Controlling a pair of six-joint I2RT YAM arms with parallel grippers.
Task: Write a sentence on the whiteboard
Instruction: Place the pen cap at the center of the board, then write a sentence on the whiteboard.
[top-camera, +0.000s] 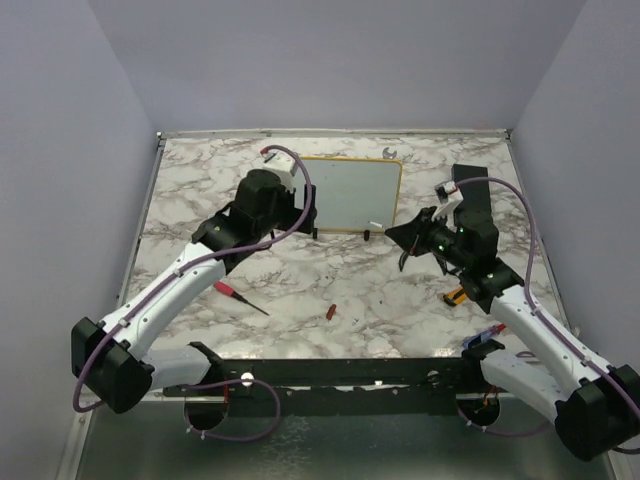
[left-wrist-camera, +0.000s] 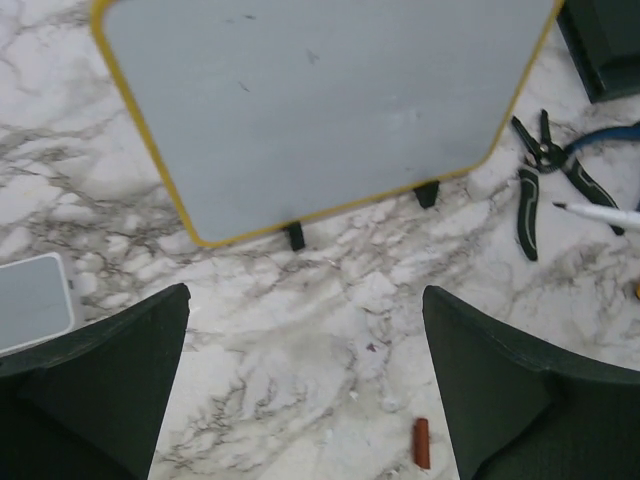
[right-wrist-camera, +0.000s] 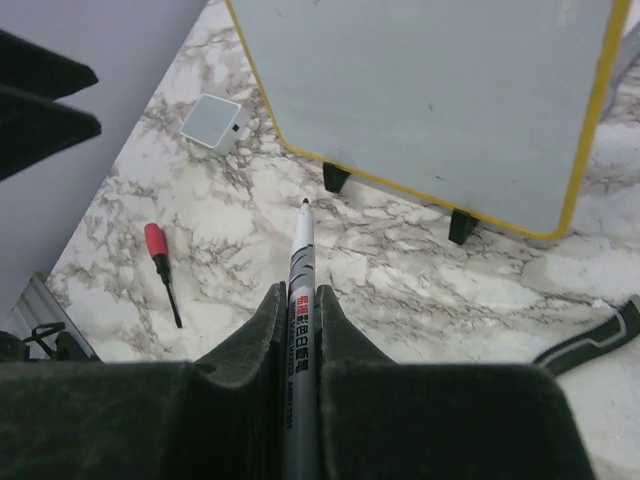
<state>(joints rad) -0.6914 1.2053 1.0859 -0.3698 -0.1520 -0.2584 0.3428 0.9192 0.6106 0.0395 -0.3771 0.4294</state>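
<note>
Your left gripper (left-wrist-camera: 305, 300) stands wide open with nothing between its fingers, hovering over the marble table (left-wrist-camera: 330, 340) just short of the whiteboard's (left-wrist-camera: 320, 100) near edge. Your right gripper (right-wrist-camera: 298, 300) is clamped on a marker (right-wrist-camera: 301, 250), whose tip stops short of the yellow frame, close to 1 of the 2 black feet (right-wrist-camera: 335, 177). The whiteboard sits at the far middle of the table, its face pale grey with a few faint specks. A red screwdriver (right-wrist-camera: 160, 262) and a small grey pad (right-wrist-camera: 212, 122) lie off to its left.
</note>
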